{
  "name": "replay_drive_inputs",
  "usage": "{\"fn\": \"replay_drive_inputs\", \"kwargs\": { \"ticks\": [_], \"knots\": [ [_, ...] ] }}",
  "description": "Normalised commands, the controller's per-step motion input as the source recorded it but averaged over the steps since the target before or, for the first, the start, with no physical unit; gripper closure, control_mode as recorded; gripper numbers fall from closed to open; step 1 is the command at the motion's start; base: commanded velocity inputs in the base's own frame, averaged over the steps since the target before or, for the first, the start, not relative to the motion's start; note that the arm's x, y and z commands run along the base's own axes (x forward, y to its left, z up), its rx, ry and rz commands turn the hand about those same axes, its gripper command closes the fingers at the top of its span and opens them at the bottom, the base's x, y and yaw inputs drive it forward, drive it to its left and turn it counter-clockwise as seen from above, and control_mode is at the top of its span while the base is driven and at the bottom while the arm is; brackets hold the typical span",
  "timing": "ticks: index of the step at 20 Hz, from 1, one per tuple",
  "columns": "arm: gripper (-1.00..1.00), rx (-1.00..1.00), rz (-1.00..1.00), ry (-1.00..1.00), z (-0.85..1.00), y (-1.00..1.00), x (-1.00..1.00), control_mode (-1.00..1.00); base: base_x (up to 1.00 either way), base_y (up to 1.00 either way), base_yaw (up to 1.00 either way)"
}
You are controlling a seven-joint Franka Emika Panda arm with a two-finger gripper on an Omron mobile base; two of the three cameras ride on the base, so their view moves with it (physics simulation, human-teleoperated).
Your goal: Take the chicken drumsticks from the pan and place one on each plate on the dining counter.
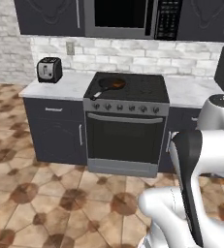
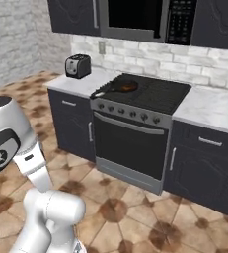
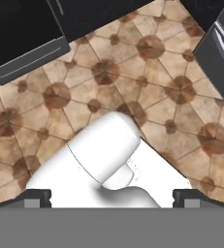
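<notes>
The black pan (image 1: 109,85) (image 2: 119,87) sits on the stove's rear left burner, its long handle pointing toward the front left. Inside it lies an orange-brown mass, the chicken drumsticks (image 1: 117,85) (image 2: 129,87), too small to tell apart. My gripper (image 3: 112,196) is open, its two dark fingertips (image 3: 36,196) spread wide with nothing held between them. It looks down at the tiled floor, far from the pan. The plates and the dining counter are out of view.
The stove with its oven door (image 1: 124,140) (image 2: 130,148) stands between dark drawer cabinets topped with marble worktop (image 1: 60,86) (image 2: 216,109). A toaster (image 1: 49,69) (image 2: 78,65) is on the left worktop. A microwave (image 1: 128,18) hangs above. Tiled floor (image 1: 60,198) lies before the stove.
</notes>
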Motion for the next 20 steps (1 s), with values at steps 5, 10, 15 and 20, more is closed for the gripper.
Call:
{"fn": "replay_drive_inputs", "kwargs": {
  "ticks": [5, 10, 15, 20],
  "knots": [
    [-1.0, 0.0, 0.0, 0.0, 0.0, 0.0, 0.0, 1.0, 1.0, 0.03, 0.0],
    [-1.0, 0.0, 0.0, 0.0, 0.0, 0.0, 0.0, 1.0, 1.0, 0.12, 0.0],
    [-1.0, 0.0, 0.0, 0.0, 0.0, 0.0, 0.0, 1.0, 1.0, 0.23, 0.0],
    [-1.0, 0.0, 0.0, 0.0, 0.0, 0.0, 0.0, 1.0, 1.0, 0.25, -0.01]
  ]
}}
